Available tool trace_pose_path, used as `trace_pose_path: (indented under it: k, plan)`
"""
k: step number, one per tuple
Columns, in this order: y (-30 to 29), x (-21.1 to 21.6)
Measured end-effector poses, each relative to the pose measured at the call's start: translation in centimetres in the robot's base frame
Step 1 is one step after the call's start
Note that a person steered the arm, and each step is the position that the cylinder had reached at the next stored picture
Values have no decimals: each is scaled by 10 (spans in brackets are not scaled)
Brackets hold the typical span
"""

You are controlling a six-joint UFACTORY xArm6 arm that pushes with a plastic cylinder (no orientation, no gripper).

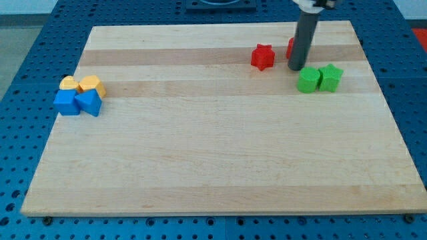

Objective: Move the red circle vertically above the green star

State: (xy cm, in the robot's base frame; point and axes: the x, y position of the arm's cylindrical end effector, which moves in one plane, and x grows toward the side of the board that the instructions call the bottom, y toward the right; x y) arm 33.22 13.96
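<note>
Rod with no fingers holds nothing; my tip (296, 69) sits just in front of the red circle (291, 48), mostly hiding it. Green star (330, 77) lies right, nearer.

A straight, smooth, dark grey cylindrical rod with a lighter silvery collar at its top; my tip (296, 69) ends bluntly.

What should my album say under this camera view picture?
My tip touches down between the half-hidden red circle and two green blocks on the board.
</note>
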Motion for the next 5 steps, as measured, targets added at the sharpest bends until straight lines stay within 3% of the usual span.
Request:
trace_pose_path:
  k: [2,5]
  plan:
    - [21,-86]
    - [7,-67]
